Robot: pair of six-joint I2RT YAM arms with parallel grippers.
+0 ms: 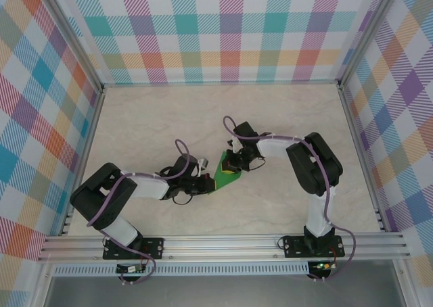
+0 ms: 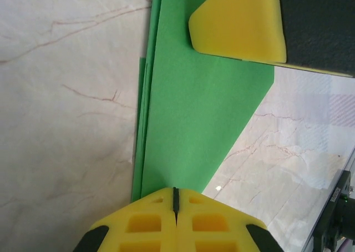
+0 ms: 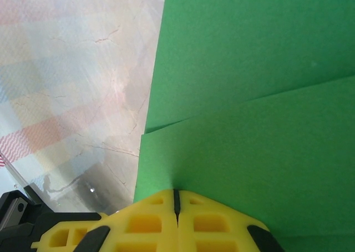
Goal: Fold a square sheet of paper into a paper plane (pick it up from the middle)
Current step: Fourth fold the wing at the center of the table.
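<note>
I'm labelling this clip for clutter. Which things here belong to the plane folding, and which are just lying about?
In the job: folded green paper sheet; left gripper and right gripper, both shut, tips on it.
Not in the job: marble-look table and checked walls, fixtures rather than clutter.

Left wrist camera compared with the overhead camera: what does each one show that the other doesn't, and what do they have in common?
Left wrist: the green paper with stacked layer edges along its left side, and the left gripper, fingers shut, tips on the paper's near end. Overhead: the left arm and right arm whole, and checked walls round the table. Both: the folded paper lying on that table, the right gripper on it.
</note>
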